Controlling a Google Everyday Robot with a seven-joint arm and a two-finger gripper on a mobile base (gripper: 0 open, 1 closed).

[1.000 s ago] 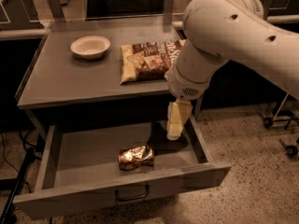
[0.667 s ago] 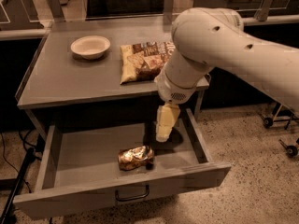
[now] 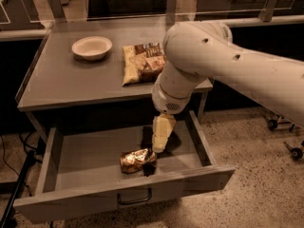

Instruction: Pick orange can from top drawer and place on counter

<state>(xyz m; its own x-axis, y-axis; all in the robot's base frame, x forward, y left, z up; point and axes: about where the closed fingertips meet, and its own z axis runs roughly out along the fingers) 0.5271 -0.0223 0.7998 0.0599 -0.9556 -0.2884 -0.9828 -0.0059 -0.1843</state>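
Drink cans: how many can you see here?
1: the orange can lies on its side in the open top drawer, close beside the gripper hanging there. The arm may hide others.

My arm (image 3: 223,61) is a thick, smooth, cream-white shell, rounded like a fat tube, with a bulging ball-shaped joint. Two small dark round holes sit along its upper side, and fainter specks dot the long link further out. Below the joint comes a short round wrist collar (image 3: 170,106) bearing a patch of fine dark dots. My tool (image 3: 159,147) is a narrow, pale yellow, blocky piece with a seam across it, hanging in the wide grey metal top drawer (image 3: 85,160).
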